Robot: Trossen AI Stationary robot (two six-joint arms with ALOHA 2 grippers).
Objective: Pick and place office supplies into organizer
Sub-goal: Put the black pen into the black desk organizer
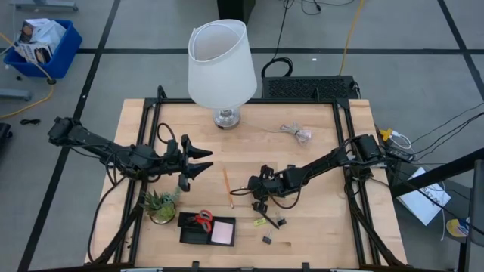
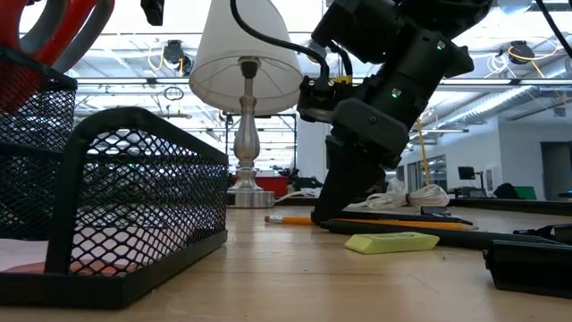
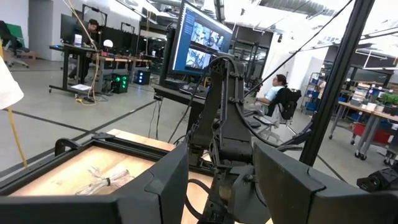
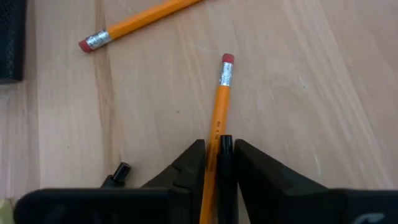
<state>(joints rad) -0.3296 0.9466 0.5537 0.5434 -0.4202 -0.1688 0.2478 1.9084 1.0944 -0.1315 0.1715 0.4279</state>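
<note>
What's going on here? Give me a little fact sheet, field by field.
Right gripper: low over the table, fingers around an orange pencil and a dark pen
Left gripper: open, raised, empty
Organizer: holds red scissors and pink sticky notes
Loose on table: second pencil, binder clips
</note>
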